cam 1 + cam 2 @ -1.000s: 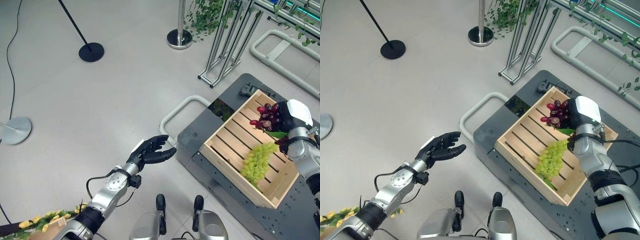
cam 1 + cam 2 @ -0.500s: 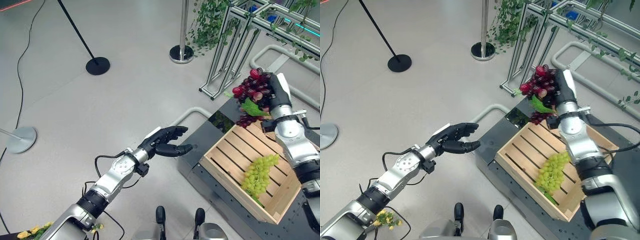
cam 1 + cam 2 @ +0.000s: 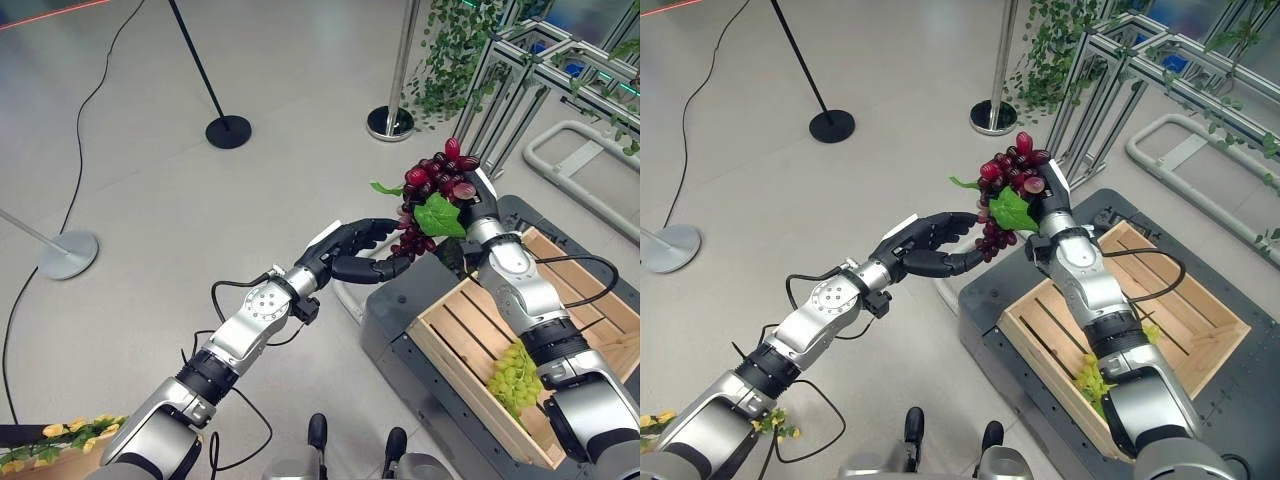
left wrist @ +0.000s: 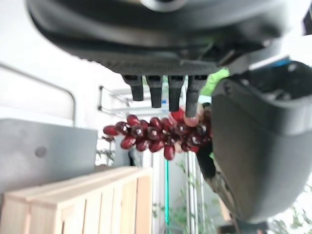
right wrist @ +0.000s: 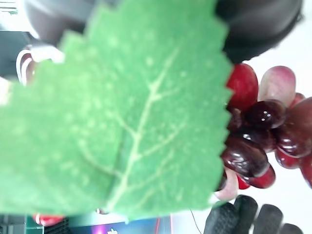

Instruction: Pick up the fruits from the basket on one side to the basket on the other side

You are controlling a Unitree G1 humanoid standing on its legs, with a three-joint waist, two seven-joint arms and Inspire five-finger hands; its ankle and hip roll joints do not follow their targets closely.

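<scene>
The red grapes (image 3: 432, 192) have risen out of the crate (image 3: 560, 300), the right hand (image 3: 478, 196) curled round them. The left hand (image 3: 350, 252) has come in at their eight o'clock, fingers loosely open, touching — a handover looks imminent. Green grapes (image 3: 516, 376) remain.

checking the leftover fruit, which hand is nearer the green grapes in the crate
Left. The right hand, holding the red grapes, is in the air off the crate's left side; the open left hand is beyond the crate, closer to the green grapes.
</scene>
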